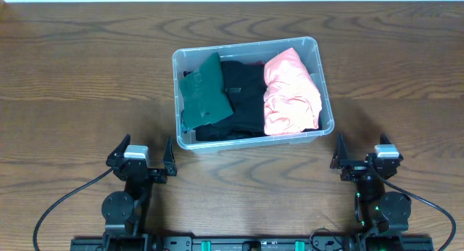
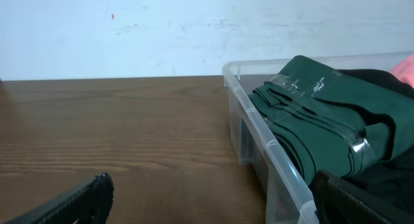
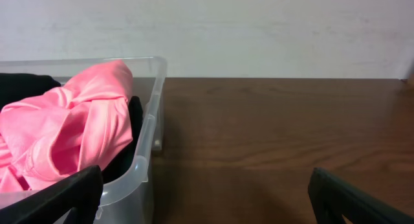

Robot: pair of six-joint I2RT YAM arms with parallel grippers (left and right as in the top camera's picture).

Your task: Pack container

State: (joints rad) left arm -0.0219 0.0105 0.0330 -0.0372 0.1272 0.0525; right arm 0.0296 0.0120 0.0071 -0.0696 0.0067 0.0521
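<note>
The clear plastic container stands at the table's middle. It holds a folded dark green garment on the left, a black garment in the middle and a pink garment on the right. My left gripper is open and empty near the front edge, left of the container's front left corner. My right gripper is open and empty, just right of its front right corner. The left wrist view shows the container's rim and the green garment. The right wrist view shows the rim and the pink garment.
The brown wooden table stretches around the container on all sides. A pale wall stands behind the table's far edge. Black cables run from both grippers at the front.
</note>
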